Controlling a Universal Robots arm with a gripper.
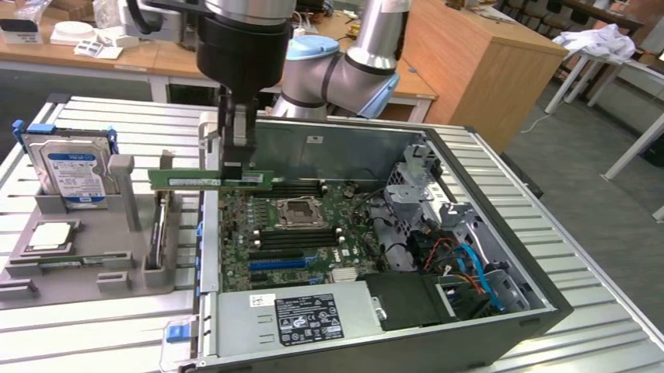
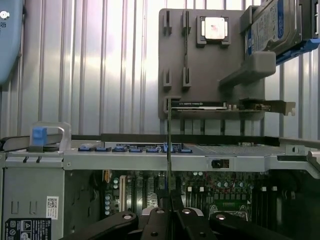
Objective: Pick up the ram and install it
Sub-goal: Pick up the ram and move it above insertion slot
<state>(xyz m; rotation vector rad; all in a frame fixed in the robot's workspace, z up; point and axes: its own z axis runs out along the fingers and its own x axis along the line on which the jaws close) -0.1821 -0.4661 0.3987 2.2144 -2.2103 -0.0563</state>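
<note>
The ram (image 1: 197, 180) is a long green stick held level in the air, over the open computer case's wall on the exterior view's left. My gripper (image 1: 236, 172) points down and is shut on the stick near one end. In the wrist view the ram (image 2: 169, 150) shows edge-on as a thin line rising from between the black fingers (image 2: 159, 220) of the gripper (image 2: 169, 210). The motherboard (image 1: 301, 225) lies below and to the exterior view's right, with black slots (image 1: 301, 186) beside the processor socket (image 1: 294, 208).
A grey holder tray (image 1: 83, 264) beside the case carries a blue-labelled hard drive (image 1: 73, 167), a silver processor chip (image 1: 50, 235) and an upright card (image 1: 161, 225). Inside the case are a power supply (image 1: 301, 315), cables (image 1: 467, 264) and a drive cage (image 1: 421, 183).
</note>
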